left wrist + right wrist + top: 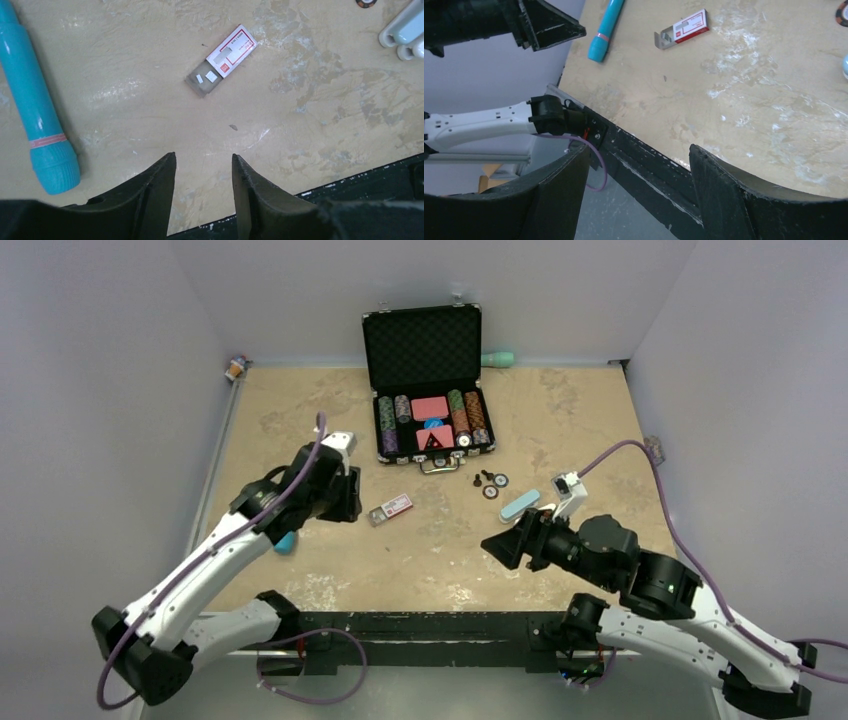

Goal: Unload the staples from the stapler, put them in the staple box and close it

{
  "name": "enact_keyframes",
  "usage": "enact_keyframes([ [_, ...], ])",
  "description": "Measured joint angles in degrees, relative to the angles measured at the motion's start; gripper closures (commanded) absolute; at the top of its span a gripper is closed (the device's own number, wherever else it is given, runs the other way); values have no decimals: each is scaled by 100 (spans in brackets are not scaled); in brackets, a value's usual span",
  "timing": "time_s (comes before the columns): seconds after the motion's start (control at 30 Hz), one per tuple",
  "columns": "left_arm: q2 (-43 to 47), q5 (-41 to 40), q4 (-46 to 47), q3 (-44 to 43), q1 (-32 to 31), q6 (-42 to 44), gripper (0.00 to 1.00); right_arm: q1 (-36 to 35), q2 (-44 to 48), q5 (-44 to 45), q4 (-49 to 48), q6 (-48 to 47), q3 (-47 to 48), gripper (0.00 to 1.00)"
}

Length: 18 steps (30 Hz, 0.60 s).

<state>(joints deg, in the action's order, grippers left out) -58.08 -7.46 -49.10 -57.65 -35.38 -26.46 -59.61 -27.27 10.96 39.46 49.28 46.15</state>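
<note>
The stapler [520,505], pale blue and white, lies on the table right of centre, and its end shows at the top right of the left wrist view [404,31]. A small red and white staple box [390,510] [222,60] [681,30] lies with its tray partly slid out, a couple of staple pieces in it. My left gripper [345,496] [203,156] hovers left of the box, open and empty. My right gripper [505,545] [640,148] hangs over the table top, near the stapler, open and empty.
A teal cylinder [285,542] [35,100] [605,27] lies under the left arm. An open black poker chip case [430,420] stands at the back, with loose chips [492,485] in front of it. A teal bottle [497,359] lies behind the case.
</note>
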Motion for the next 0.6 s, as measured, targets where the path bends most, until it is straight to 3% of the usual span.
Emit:
enact_keyframes([
  [0.2, 1305, -68, -584, 63, 0, 2, 51, 0, -772, -203, -769, -17, -15, 25],
  [0.4, 1969, -264, -964, 334, 0, -55, 48, 0, -2446, -328, -1694, -59, 162, 27],
  [0.53, 2326, -380, -992, 404, 0, -55, 48, 31, -4079, -476, -2140, -245, 804, 40],
  [0.6, 2487, -387, -990, 420, 0, -55, 48, 98, -4782, -608, -2277, -369, 1178, 52],
])
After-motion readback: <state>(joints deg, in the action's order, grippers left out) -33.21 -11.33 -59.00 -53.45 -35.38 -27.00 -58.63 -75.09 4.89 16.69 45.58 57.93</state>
